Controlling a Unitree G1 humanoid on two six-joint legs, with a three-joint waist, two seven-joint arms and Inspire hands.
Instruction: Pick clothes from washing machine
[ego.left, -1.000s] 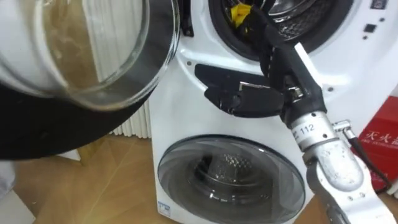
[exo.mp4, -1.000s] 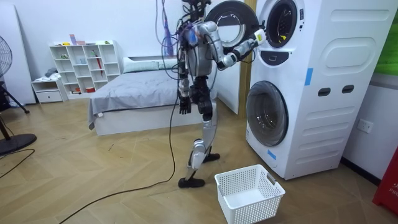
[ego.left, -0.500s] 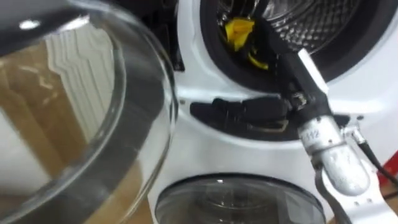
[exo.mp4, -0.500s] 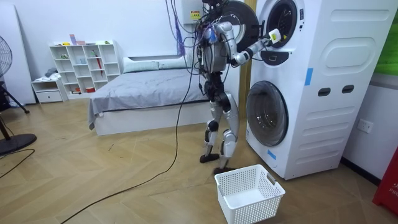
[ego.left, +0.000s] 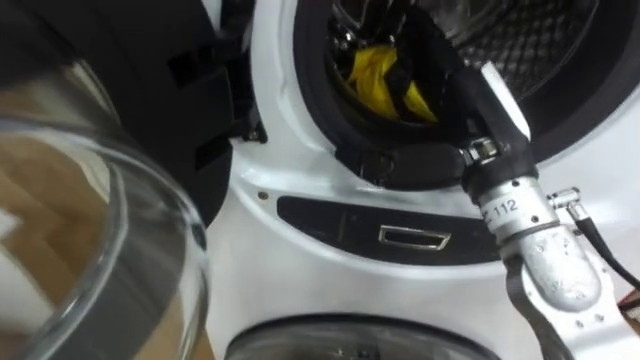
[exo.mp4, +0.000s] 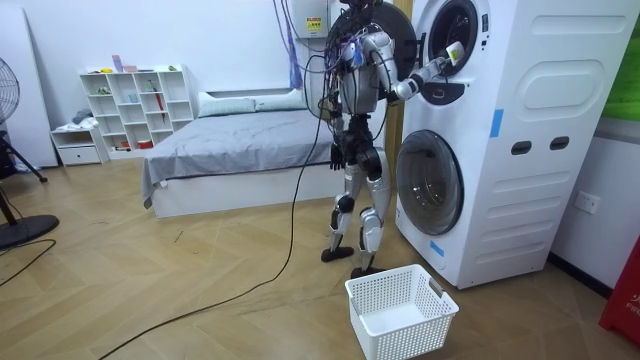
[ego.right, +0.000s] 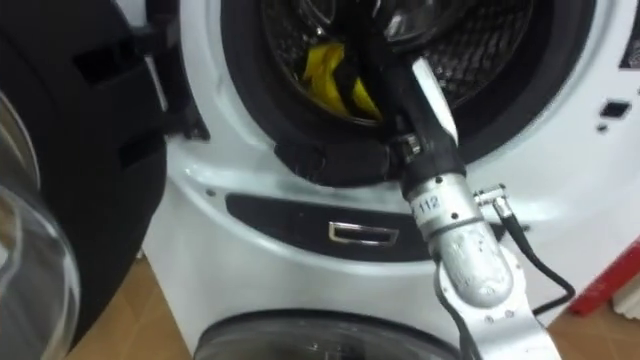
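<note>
**Surfaces and finishes, washer corner**

- Washing machine (ego.left: 262, 262): white casing, smooth and glossy; dark, shiny panel (ego.left: 330, 225) with a small bright metal plate (ego.left: 412, 238).
- Drum (ego.left: 570, 40): perforated metal, dull sheen.
- Door seal (ego.left: 322, 95): black rubber, matt.
- Door (ego.left: 100, 260), near left: clear glass bowl, glossy, in a black rim.
- Garment (ego.left: 375, 75) in the drum: yellow cloth, soft and creased.
- Right hand (ego.left: 432, 72): black, matt.
- Basket (exo.mp4: 420, 335): white plastic lattice.
- Floor (exo.mp4: 150, 290): wood in herringbone, satin finish.
- Bed cover (exo.mp4: 230, 140), far left: grey cloth, matt.

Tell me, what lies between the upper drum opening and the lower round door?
A dark panel with a small metal-rimmed slot lies there, as both eye views show.
</note>
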